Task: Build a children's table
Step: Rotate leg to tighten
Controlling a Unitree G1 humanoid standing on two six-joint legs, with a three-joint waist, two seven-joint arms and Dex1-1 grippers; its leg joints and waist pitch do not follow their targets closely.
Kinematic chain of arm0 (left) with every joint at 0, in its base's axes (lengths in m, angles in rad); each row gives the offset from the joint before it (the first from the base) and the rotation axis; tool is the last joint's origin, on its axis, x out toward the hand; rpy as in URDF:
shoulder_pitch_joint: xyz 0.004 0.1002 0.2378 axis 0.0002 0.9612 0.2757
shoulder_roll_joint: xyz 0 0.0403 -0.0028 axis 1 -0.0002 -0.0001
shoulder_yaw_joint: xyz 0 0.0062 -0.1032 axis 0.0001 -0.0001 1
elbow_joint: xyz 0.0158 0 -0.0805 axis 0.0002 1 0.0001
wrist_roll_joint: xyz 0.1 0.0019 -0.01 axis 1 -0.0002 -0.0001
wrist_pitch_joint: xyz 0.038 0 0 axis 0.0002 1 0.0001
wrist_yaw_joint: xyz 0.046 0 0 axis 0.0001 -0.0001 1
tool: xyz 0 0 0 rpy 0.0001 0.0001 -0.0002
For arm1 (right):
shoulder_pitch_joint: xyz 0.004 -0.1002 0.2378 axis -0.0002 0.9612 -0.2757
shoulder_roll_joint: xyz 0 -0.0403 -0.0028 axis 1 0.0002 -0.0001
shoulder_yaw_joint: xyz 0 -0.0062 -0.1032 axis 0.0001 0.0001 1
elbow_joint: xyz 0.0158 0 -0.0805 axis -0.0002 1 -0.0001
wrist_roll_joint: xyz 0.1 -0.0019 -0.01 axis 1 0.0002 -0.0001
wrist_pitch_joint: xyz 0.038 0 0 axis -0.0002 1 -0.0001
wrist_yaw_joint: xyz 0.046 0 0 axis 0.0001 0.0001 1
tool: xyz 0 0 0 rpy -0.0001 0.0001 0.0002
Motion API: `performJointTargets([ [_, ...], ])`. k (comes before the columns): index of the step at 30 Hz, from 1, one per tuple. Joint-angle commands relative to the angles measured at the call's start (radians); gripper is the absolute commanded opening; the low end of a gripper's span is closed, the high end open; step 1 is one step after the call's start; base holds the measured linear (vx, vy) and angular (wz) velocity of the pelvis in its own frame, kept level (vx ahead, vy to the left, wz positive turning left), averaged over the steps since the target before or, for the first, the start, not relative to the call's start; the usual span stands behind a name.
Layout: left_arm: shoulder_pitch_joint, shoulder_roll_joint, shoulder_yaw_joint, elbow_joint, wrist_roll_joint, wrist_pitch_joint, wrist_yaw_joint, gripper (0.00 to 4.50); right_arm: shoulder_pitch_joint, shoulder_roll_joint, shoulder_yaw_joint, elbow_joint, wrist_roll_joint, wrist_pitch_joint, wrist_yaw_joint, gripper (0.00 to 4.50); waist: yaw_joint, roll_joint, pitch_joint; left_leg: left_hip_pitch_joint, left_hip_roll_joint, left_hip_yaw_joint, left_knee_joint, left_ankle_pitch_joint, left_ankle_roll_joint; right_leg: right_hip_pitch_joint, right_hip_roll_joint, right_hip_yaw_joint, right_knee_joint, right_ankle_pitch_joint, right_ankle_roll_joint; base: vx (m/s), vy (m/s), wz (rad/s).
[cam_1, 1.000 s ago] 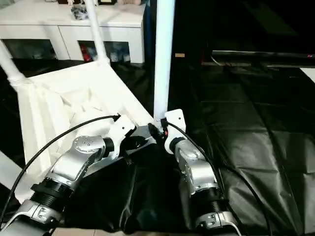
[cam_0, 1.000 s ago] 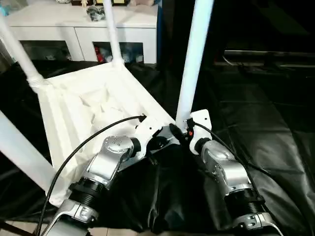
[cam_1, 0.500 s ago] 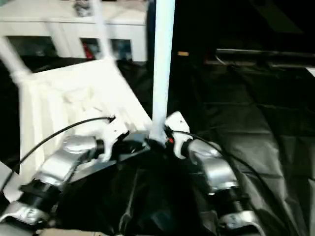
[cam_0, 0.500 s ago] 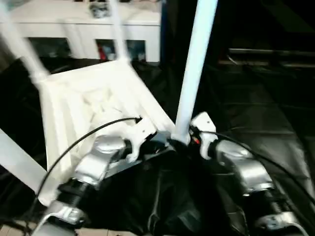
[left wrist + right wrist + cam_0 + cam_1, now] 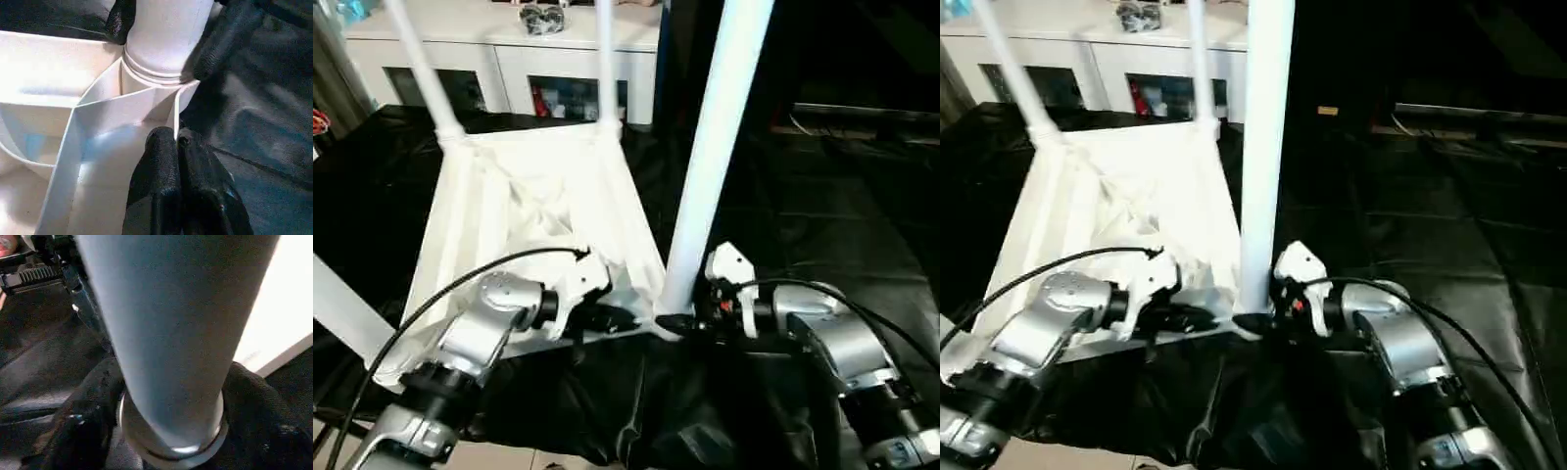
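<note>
Crinkled black sheeting (image 5: 862, 215) spread across the work table; behind it, a low white cabinet (image 5: 509, 44) with glass doors, small items on top; beyond that, darkness.

Black crinkled sheeting (image 5: 822, 206) covers the work table. White cabinet (image 5: 509, 59) with glass doors at the back; small items (image 5: 540, 15) on top.

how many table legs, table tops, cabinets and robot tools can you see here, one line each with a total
table legs: 4, near right, far right, far left, near left
table tops: 1, upside down
cabinets: 1
robot tools: 2, left tool, right tool
total: 8
</note>
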Motion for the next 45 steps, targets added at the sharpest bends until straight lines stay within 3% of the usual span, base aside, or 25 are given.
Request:
performJointTargets([
  [1,-0.027,-0.022,-0.006,-0.047,-0.034,-0.012,0.008,0.00,0.023,0.013,0.095,-0.039,0.028,0.021,0.083,2.91,-0.003,0.000,-0.072,0.014,0.067,-0.026,-0.074,-0.166,0.063,0.052,-0.094,0.065,-0.074,-0.276,-0.198,0.000,0.000,0.00],
  [5,-0.025,-0.017,-0.005,-0.047,-0.032,-0.009,-0.009,0.00,0.026,0.013,0.095,-0.046,0.023,0.027,0.094,2.57,-0.002,0.000,-0.072,0.013,0.066,-0.026,-0.074,-0.164,0.061,0.053,-0.095,0.064,-0.076,-0.293,-0.189,0.000,0.000,0.00],
  [11,-0.034,-0.046,0.005,-0.032,-0.019,-0.004,0.054,0.00,0.047,0.047,0.079,-0.031,0.018,0.026,0.026,2.47,-0.003,0.002,-0.071,0.015,0.066,-0.027,-0.074,-0.167,0.060,0.052,-0.094,0.064,-0.077,-0.285,-0.193,0.000,0.000,0.00],
  [15,-0.058,-0.101,0.016,0.015,0.032,0.012,0.192,0.00,0.038,0.142,0.034,0.057,-0.027,0.031,-0.176,2.44,-0.013,0.003,-0.062,0.021,0.064,-0.030,-0.079,-0.240,0.029,0.047,-0.095,0.060,-0.091,-0.399,-0.173,0.000,0.000,0.00],
  [16,-0.063,-0.112,0.018,0.024,0.041,0.020,0.218,0.00,0.034,0.167,0.019,0.074,-0.030,0.035,-0.221,2.38,-0.022,0.002,-0.053,0.032,0.059,-0.033,-0.080,-0.316,0.007,0.040,-0.094,0.054,-0.106,-0.519,-0.138,0.000,0.000,0.00],
  [18,-0.077,-0.150,0.027,0.043,0.057,0.042,0.293,0.00,0.015,0.245,-0.024,0.113,-0.034,0.046,-0.358,2.33,-0.036,0.002,-0.047,0.040,0.051,-0.039,-0.078,-0.388,-0.012,0.034,-0.096,0.041,-0.125,-0.653,-0.084,0.000,0.000,0.00],
  [20,-0.085,-0.172,0.034,0.051,0.060,0.056,0.326,0.00,0.002,0.286,-0.043,0.134,-0.040,0.050,-0.430,2.18,-0.056,0.002,-0.048,0.038,0.046,-0.049,-0.076,-0.421,-0.018,0.040,-0.097,0.024,-0.136,-0.710,-0.036,-0.052,0.007,-0.11],
  [22,-0.096,-0.204,0.039,0.059,0.069,0.067,0.378,0.00,-0.013,0.332,-0.056,0.153,-0.055,0.050,-0.513,2.10,-0.087,0.014,-0.046,0.042,0.052,-0.063,-0.080,-0.499,-0.023,0.043,-0.094,-0.003,-0.150,-0.693,-0.014,0.000,0.000,0.00],
  [23,-0.100,-0.225,0.038,0.058,0.071,0.074,0.402,0.00,-0.021,0.361,-0.058,0.163,-0.063,0.055,-0.556,2.10,-0.092,0.018,-0.043,0.043,0.055,-0.068,-0.083,-0.528,-0.027,0.046,-0.095,-0.012,-0.152,-0.686,-0.012,0.000,0.000,0.00],
  [24,-0.106,-0.253,0.038,0.058,0.077,0.082,0.436,0.00,-0.033,0.396,-0.056,0.176,-0.073,0.059,-0.595,2.10,-0.108,0.026,-0.041,0.046,0.063,-0.079,-0.095,-0.601,-0.038,0.052,-0.092,-0.026,-0.149,-0.639,-0.014,0.000,0.000,0.00],
  [25,-0.108,-0.263,0.037,0.055,0.076,0.083,0.439,0.00,-0.037,0.408,-0.050,0.177,-0.078,0.044,-0.600,2.10,-0.117,0.030,-0.039,0.035,0.074,-0.091,-0.110,-0.666,-0.047,0.069,-0.089,-0.033,-0.131,-0.580,-0.016,0.000,0.000,0.00],
  [26,-0.108,-0.268,0.036,0.054,0.076,0.082,0.439,0.00,-0.039,0.413,-0.047,0.177,-0.081,0.034,-0.600,2.10,-0.117,0.030,-0.039,0.035,0.074,-0.091,-0.110,-0.666,-0.047,0.069,-0.089,-0.033,-0.131,-0.580,-0.016,0.000,0.000,0.00],
  [27,-0.108,-0.271,0.036,0.054,0.075,0.081,0.440,0.00,-0.040,0.416,-0.046,0.177,-0.082,0.026,-0.600,2.10,-0.124,0.033,-0.036,0.032,0.085,-0.095,-0.135,-0.755,-0.065,0.078,-0.092,-0.022,-0.101,-0.510,-0.031,0.000,0.000,0.00],
  [29,-0.109,-0.281,0.034,0.053,0.070,0.078,0.436,0.00,-0.043,0.425,-0.038,0.173,-0.087,-0.009,-0.582,2.40,-0.133,0.021,-0.037,0.054,0.056,-0.082,-0.104,-0.714,-0.065,0.050,-0.112,-0.020,-0.138,-0.624,-0.034,0.000,0.000,0.00],
  [30,-0.108,-0.278,0.031,0.049,0.067,0.078,0.430,0.00,-0.043,0.424,-0.039,0.170,-0.086,-0.008,-0.576,2.58,-0.136,0.017,-0.038,0.059,0.036,-0.073,-0.072,-0.611,-0.042,0.041,-0.129,-0.031,-0.170,-0.738,-0.009,0.000,0.000,0.00],
  [31,-0.104,-0.273,0.029,0.043,0.065,0.075,0.420,0.00,-0.041,0.420,-0.042,0.166,-0.080,0.000,-0.571,2.70,-0.136,0.018,-0.038,0.051,0.030,-0.069,-0.061,-0.532,-0.023,0.047,-0.133,-0.041,-0.184,-0.781,0.015,0.000,0.000,0.00],
  [32,-0.101,-0.266,0.029,0.040,0.062,0.071,0.411,0.00,-0.040,0.412,-0.044,0.160,-0.073,0.004,-0.556,2.72,-0.137,0.017,-0.037,0.048,0.031,-0.068,-0.061,-0.517,-0.017,0.048,-0.130,-0.048,-0.187,-0.778,0.023,0.000,0.000,0.00],
  [33,-0.097,-0.257,0.028,0.036,0.058,0.069,0.396,0.00,-0.038,0.400,-0.047,0.154,-0.068,0.007,-0.542,2.72,-0.140,0.018,-0.037,0.045,0.034,-0.070,-0.064,-0.516,-0.016,0.052,-0.127,-0.057,-0.186,-0.766,0.028,0.000,0.000,0.00],
  [34,-0.090,-0.240,0.028,0.030,0.058,0.064,0.377,0.00,-0.039,0.381,-0.054,0.149,-0.065,0.009,-0.526,2.92,-0.144,0.025,-0.039,0.039,0.049,-0.081,-0.077,-0.551,-0.023,0.061,-0.124,-0.062,-0.174,-0.714,0.030,0.000,0.000,0.00],
  [35,-0.085,-0.229,0.029,0.025,0.056,0.059,0.359,0.00,-0.040,0.365,-0.056,0.146,-0.064,0.007,-0.508,3.06,-0.148,0.028,-0.041,0.034,0.061,-0.088,-0.091,-0.590,-0.030,0.064,-0.121,-0.054,-0.158,-0.644,0.014,0.000,0.000,0.00],
  [38,-0.072,-0.194,0.025,0.009,0.044,0.052,0.305,0.00,-0.044,0.310,-0.048,0.140,-0.070,-0.008,-0.451,3.27,-0.153,0.026,-0.045,0.024,0.061,-0.087,-0.097,-0.574,-0.031,0.064,-0.130,-0.031,-0.141,-0.561,-0.041,0.000,0.000,0.00],
  [42,-0.058,-0.151,0.018,-0.010,0.026,0.041,0.231,0.00,-0.035,0.239,-0.031,0.111,-0.051,-0.013,-0.329,3.27,-0.142,0.022,-0.055,0.002,0.063,-0.078,-0.095,-0.442,0.013,0.075,-0.132,-0.009,-0.123,-0.459,-0.092,0.000,0.000,0.00],
  [43,-0.055,-0.129,0.017,-0.014,0.020,0.032,0.191,0.00,-0.027,0.197,-0.017,0.085,-0.035,-0.008,-0.251,3.27,-0.131,0.021,-0.067,0.000,0.065,-0.068,-0.087,-0.330,0.042,0.073,-0.131,0.004,-0.111,-0.338,-0.134,0.000,0.000,0.00],
  [44,-0.055,-0.129,0.017,-0.014,0.020,0.032,0.191,0.00,-0.027,0.197,-0.017,0.085,-0.035,-0.008,-0.251,3.27,-0.123,0.019,-0.070,-0.002,0.064,-0.065,-0.085,-0.289,0.059,0.073,-0.128,0.007,-0.102,-0.285,-0.151,0.000,0.000,0.00],
  [45,-0.053,-0.116,0.017,-0.016,0.016,0.029,0.166,0.00,-0.019,0.170,-0.006,0.067,-0.023,-0.003,-0.197,3.27,-0.112,0.016,-0.068,0.004,0.063,-0.052,-0.081,-0.241,0.088,0.062,-0.122,0.014,-0.096,-0.234,-0.183,0.052,-0.035,0.17],
])
